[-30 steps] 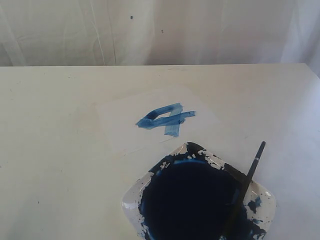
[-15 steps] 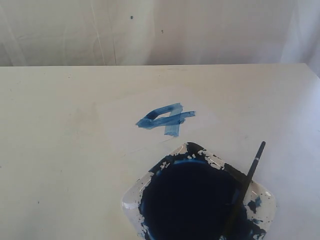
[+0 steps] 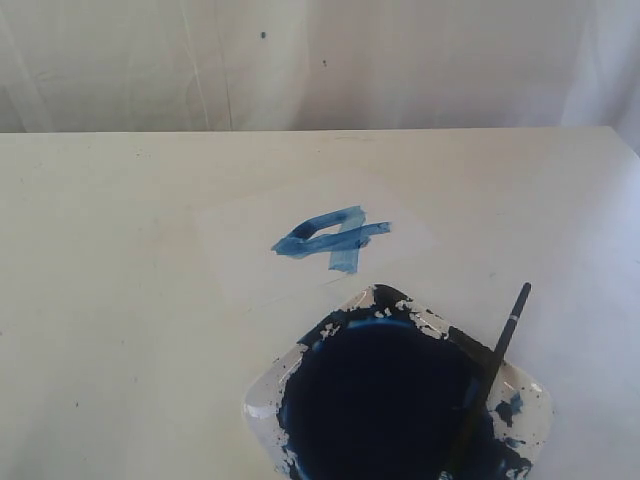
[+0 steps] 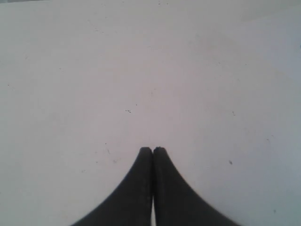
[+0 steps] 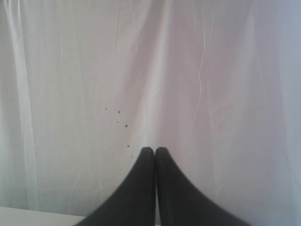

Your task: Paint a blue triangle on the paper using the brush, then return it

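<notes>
The blue triangle (image 3: 332,238) is a streaky outline like a slanted "4" on the paper (image 3: 250,250), a faint white sheet in the middle of the table. The brush (image 3: 492,372) lies across the right rim of the paint dish (image 3: 262,395), its handle end pointing away over the table and its bristle end over the paint. Neither gripper shows in the exterior view. In the left wrist view my left gripper (image 4: 153,149) is shut over bare tabletop, holding nothing. My right gripper (image 5: 154,149) is shut and empty, facing the white curtain.
The dish holds a large dark-blue pool of paint (image 3: 385,405) at the near edge of the exterior view. A white curtain (image 3: 320,60) hangs behind the table's far edge. The white tabletop (image 3: 100,300) stretches out to the left of the paper.
</notes>
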`<state>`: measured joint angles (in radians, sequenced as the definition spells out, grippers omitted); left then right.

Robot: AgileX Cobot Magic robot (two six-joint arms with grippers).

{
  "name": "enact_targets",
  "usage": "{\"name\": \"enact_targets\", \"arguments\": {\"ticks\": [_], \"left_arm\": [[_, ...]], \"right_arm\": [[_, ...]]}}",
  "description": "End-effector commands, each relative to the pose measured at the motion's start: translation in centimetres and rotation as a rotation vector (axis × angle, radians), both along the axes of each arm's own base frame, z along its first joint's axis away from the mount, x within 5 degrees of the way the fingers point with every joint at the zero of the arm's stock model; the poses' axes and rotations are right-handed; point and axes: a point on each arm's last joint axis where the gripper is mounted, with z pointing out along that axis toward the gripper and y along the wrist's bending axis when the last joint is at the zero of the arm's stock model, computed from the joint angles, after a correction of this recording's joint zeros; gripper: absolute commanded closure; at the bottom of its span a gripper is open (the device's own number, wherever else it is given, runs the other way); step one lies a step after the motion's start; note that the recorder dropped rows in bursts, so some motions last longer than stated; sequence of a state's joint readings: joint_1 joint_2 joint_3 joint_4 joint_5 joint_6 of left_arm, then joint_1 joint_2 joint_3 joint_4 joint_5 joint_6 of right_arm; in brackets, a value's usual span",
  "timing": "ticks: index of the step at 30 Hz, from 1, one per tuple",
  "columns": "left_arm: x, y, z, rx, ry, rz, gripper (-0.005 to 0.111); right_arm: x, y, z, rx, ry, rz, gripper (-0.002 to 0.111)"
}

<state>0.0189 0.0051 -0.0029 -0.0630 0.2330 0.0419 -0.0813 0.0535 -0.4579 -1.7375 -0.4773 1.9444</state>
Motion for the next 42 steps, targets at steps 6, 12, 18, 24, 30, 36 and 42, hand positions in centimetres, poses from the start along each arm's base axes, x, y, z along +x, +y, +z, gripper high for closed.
{"name": "enact_targets", "arguments": {"ticks": [6, 12, 18, 24, 30, 36, 42], "left_arm": [[-0.04, 0.08, -0.12, 0.057, 0.002, -0.01, 0.107], [-0.02, 0.09, -0.07, 0.058, -0.004, -0.009, 0.107], [-0.02, 0.09, -0.07, 0.058, -0.004, -0.009, 0.107], [-0.02, 0.09, -0.07, 0.058, -0.004, -0.009, 0.107], [-0.02, 0.09, -0.07, 0.058, -0.004, -0.01, 0.107], [-0.02, 0.09, -0.07, 0.058, -0.004, -0.01, 0.107], [-0.02, 0.09, -0.07, 0.058, -0.004, -0.01, 0.107]], "right_arm": [[-0.39, 0.02, 0.24, -0.004, -0.017, 0.001, 0.108], [-0.39, 0.02, 0.24, -0.004, -0.017, 0.001, 0.108], [-0.39, 0.02, 0.24, -0.004, -0.017, 0.001, 0.108], [-0.39, 0.02, 0.24, -0.004, -0.017, 0.001, 0.108], [-0.39, 0.02, 0.24, -0.004, -0.017, 0.001, 0.108], [-0.59, 0.04, 0.24, -0.003, -0.017, 0.053, 0.108], [-1.38, 0.02, 0.24, -0.002, -0.031, 0.168, 0.108]]}}
